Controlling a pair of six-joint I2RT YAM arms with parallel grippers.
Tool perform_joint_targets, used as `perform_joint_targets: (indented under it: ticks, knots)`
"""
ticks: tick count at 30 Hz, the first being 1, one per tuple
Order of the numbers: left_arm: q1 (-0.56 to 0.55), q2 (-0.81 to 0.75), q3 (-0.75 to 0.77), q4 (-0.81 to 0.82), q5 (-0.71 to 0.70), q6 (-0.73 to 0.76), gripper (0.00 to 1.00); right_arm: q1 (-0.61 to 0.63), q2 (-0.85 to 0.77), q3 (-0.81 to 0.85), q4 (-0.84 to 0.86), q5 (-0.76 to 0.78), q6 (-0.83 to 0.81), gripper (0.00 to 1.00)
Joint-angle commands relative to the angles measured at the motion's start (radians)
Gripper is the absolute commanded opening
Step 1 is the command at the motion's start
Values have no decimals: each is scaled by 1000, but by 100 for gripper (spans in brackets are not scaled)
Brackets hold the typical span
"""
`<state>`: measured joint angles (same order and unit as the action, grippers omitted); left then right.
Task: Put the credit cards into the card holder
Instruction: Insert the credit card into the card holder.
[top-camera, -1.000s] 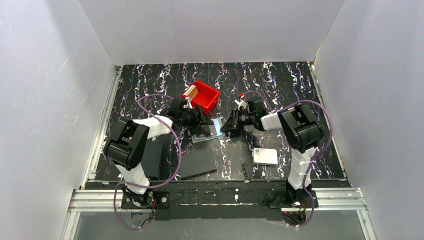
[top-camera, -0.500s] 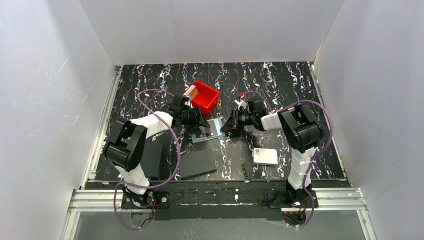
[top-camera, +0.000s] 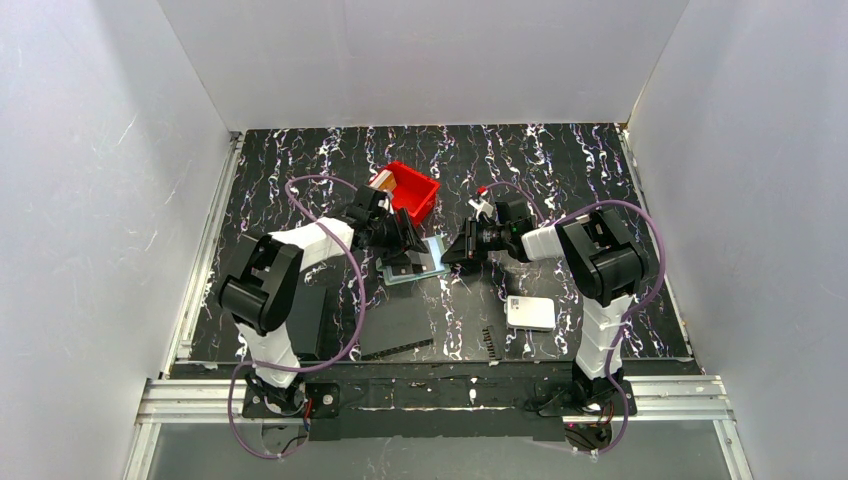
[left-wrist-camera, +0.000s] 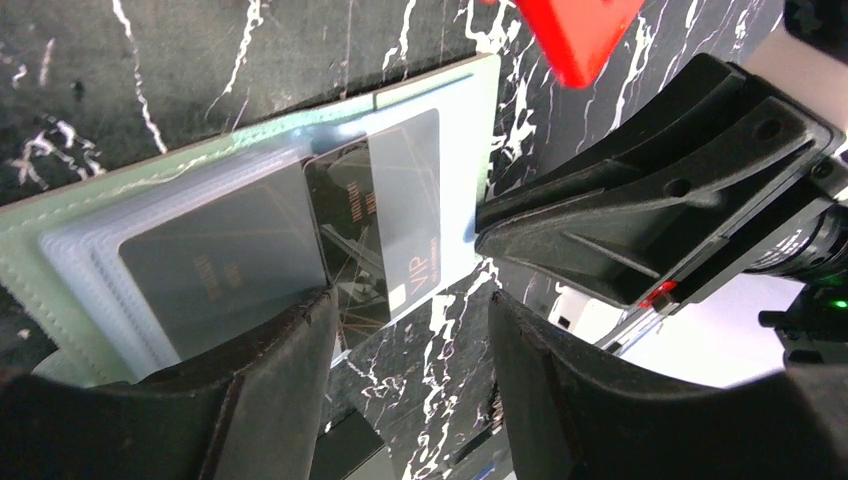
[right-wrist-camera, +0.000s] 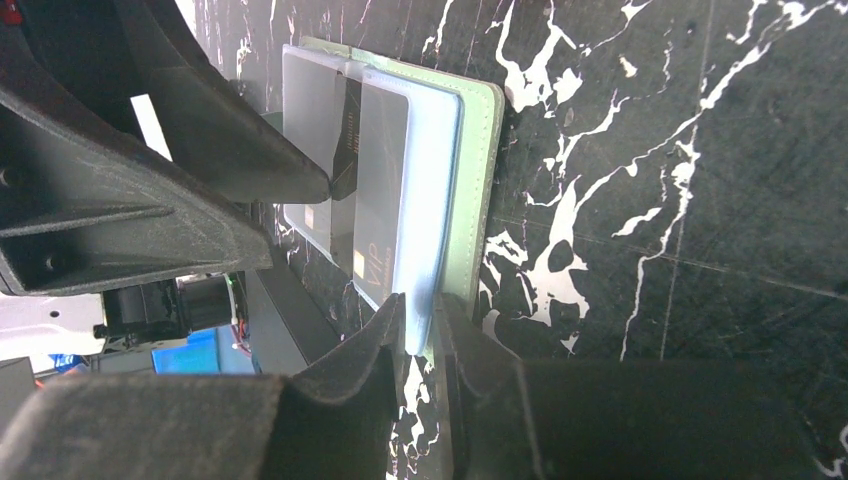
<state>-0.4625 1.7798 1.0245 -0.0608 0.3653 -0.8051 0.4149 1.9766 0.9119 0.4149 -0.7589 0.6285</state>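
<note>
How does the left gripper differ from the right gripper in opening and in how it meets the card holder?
The left gripper has its jaws wide apart; the right gripper has them nearly shut. The right gripper pinches the edge of the card holder; the left gripper grips nothing, one finger touching the VIP card at the holder. Both are low at the holder, from opposite sides.
</note>
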Motion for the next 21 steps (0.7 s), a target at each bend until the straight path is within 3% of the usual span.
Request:
perform_joint_targets:
  ticks: [1,15,21]
  knots:
    - [-7,69,19,-63,-24,-1,57,0,-28,1,-57,20,-32,25]
    - [-14,127,59,36,87,0,60,1,-33,17,-75,19,-40,26]
    - [-28,35,49,-37,-39,77,62,1,-27,18,-80,19,-43,26]
